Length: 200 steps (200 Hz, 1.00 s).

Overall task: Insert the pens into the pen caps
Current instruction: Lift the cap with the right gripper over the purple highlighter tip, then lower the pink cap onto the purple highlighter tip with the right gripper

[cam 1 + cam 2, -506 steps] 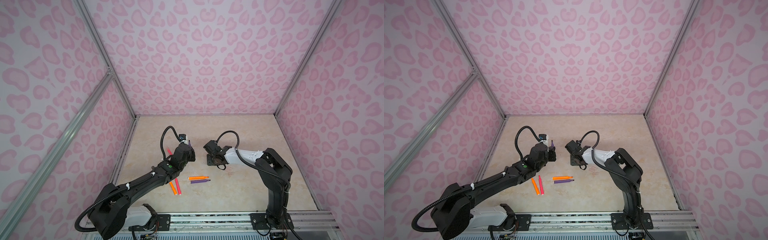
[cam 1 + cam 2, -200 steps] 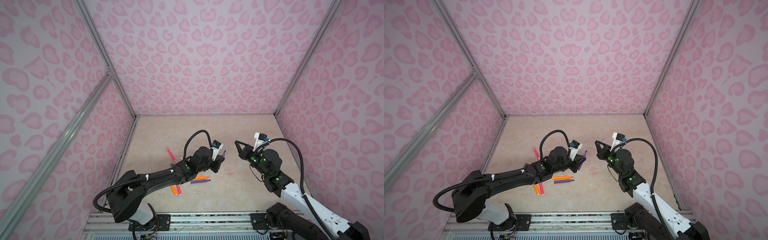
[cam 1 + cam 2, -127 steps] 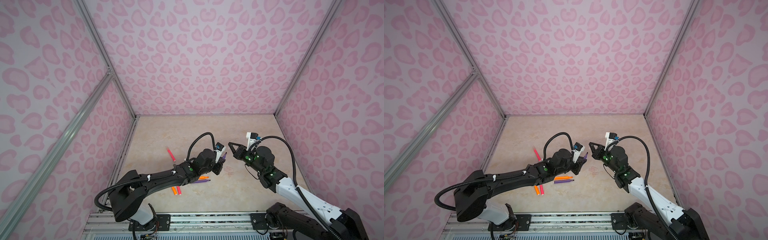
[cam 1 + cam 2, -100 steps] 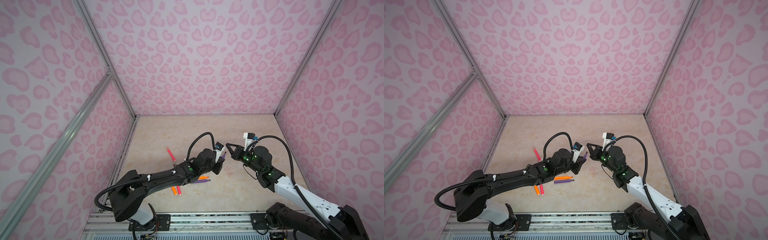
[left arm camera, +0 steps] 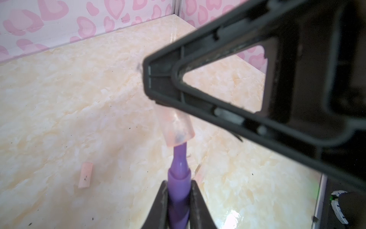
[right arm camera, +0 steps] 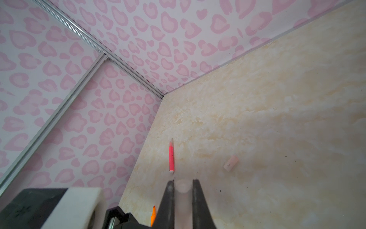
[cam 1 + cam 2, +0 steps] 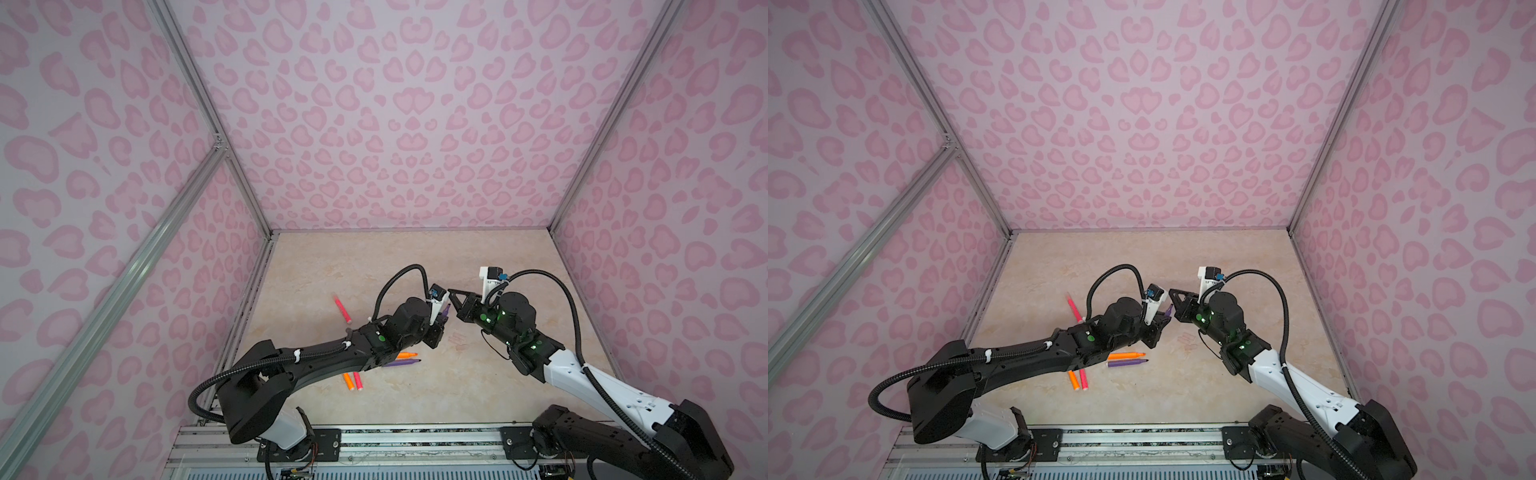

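Mid-insertion: your left gripper (image 5: 178, 182) grips the purple pen (image 5: 179, 195), your right gripper (image 6: 183, 181) pinches a clear cap (image 5: 178, 126); the tip sits in its mouth; next, push straight, axes aligned

Soft even light; wrist views blurred up close.

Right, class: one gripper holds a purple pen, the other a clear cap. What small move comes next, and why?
Probably a short straight push by the left gripper along the pen's axis. Only the tip of its purple pen sits at the mouth of the clear cap pinched in the right gripper, and the two look roughly aligned.
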Available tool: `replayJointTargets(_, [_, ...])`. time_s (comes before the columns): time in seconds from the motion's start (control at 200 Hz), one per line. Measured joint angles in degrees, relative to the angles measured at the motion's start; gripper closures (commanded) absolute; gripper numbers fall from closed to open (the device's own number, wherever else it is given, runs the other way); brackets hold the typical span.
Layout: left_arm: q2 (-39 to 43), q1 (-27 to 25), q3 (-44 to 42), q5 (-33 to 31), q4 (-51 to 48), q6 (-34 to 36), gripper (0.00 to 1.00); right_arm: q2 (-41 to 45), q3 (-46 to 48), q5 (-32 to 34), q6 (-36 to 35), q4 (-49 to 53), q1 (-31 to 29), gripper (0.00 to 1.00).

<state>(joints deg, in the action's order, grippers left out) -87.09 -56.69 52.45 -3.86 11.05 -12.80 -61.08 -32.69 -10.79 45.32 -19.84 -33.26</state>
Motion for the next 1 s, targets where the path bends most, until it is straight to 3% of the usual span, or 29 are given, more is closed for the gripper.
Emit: replayJointTargets(1.0, [1.31,1.03,-1.05,-0.96,-0.63,-1.11,0.96,-3.69,0.0,1.31,-0.57,-2.1,-2.45,1.0])
